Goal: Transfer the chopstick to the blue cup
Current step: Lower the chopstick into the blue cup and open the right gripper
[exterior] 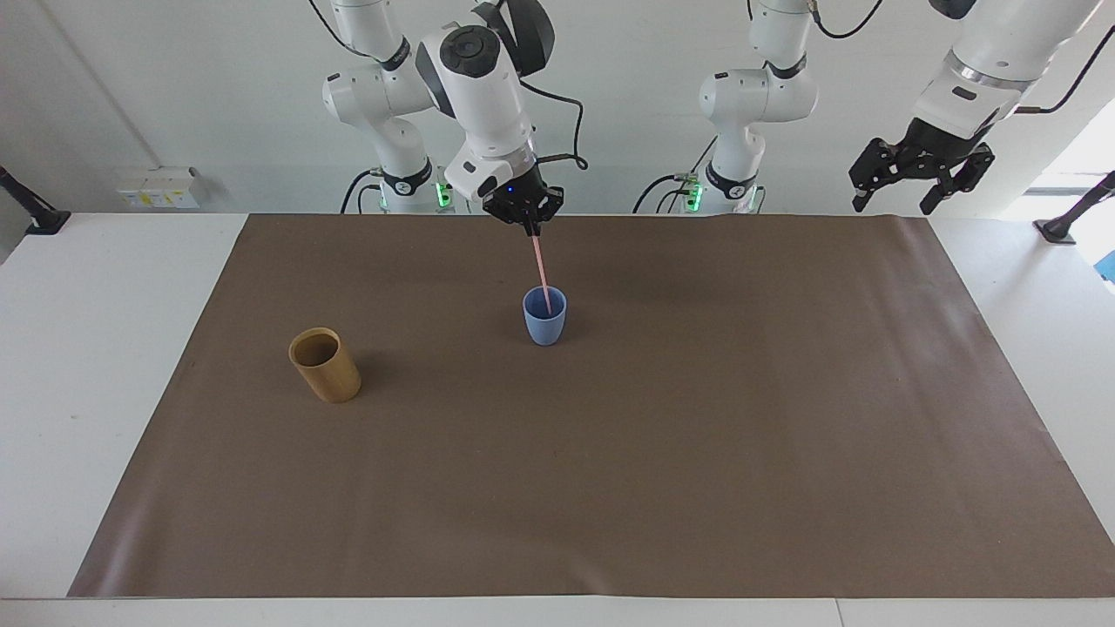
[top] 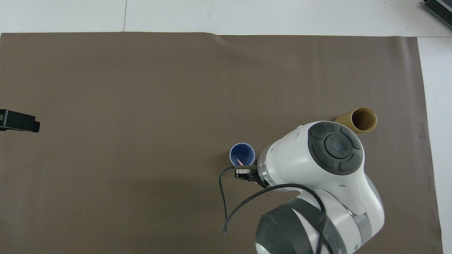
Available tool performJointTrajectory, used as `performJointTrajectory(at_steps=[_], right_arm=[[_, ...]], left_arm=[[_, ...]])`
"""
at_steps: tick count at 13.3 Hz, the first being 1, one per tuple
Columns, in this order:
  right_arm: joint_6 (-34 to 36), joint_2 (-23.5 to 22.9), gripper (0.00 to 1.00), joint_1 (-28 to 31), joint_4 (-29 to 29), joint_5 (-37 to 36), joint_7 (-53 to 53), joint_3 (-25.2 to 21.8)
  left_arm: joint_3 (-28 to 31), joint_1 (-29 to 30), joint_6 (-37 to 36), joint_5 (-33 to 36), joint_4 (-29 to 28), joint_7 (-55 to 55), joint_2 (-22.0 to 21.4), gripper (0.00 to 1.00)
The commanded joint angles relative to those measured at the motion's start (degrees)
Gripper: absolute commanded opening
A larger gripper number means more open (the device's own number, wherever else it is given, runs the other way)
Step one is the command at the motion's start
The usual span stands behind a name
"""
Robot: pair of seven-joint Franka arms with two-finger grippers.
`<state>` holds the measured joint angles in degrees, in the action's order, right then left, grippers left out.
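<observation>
The blue cup [exterior: 544, 324] [top: 242, 153] stands upright on the brown mat, close below my right gripper. My right gripper [exterior: 530, 230] [top: 245, 173] hangs over the cup's rim nearer the robots, shut on the top of the pale-pink chopstick [exterior: 541, 272]. The stick slants down and its lower end is inside the cup, where a pink tip [top: 240, 162] shows against the inner wall. My left gripper [exterior: 895, 202] [top: 19, 121] waits open and empty, high over the mat's edge at the left arm's end.
A tan cylindrical cup [exterior: 325, 365] [top: 360, 120] stands on the brown mat [exterior: 697, 453] toward the right arm's end, a little farther from the robots than the blue cup. White table [exterior: 87, 348] borders the mat. The right arm's cable [top: 226, 204] hangs beside the blue cup.
</observation>
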<state>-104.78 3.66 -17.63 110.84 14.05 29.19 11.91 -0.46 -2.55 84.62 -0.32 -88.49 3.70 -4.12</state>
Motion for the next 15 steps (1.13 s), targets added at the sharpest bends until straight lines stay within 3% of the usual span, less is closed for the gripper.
performJointTrajectory(at_steps=[1, 3, 6, 7, 10, 15], right_arm=[[-1.9, 0.4, 0.08, 1.0, 1.5, 1.2, -2.6, 0.2], [-1.8, 0.4, 0.21, 1.1, 1.5, 1.2, -2.5, 0.2], [-1.3, 0.3, 0.24, 1.1, 0.6, 1.2, -2.6, 0.2], [-1.2, 0.3, 0.34, 1.3, 0.2, 1.2, -2.6, 0.2], [-1.0, 1.0, 1.00, 2.7, -1.5, 0.3, -2.7, -0.1], [0.7, 3.2, 1.00, 6.9, -4.9, -6.5, -2.8, -0.6]], left_arm=[[-0.5, 1.0, -1.2, -0.1, 0.4, 0.3, -0.4, 1.00], [-0.5, 1.0, -1.2, 0.0, 0.4, 0.3, -0.4, 1.00], [-0.5, 1.0, -1.2, 0.0, 0.4, 0.3, -0.4, 1.00], [-0.5, 1.0, -1.2, 0.0, 0.4, 0.3, -0.4, 1.00], [-0.5, 1.0, -1.2, 0.0, 0.4, 0.3, -0.4, 1.00], [-0.5, 1.0, -1.2, -0.1, 0.4, 0.3, -0.4, 1.00]])
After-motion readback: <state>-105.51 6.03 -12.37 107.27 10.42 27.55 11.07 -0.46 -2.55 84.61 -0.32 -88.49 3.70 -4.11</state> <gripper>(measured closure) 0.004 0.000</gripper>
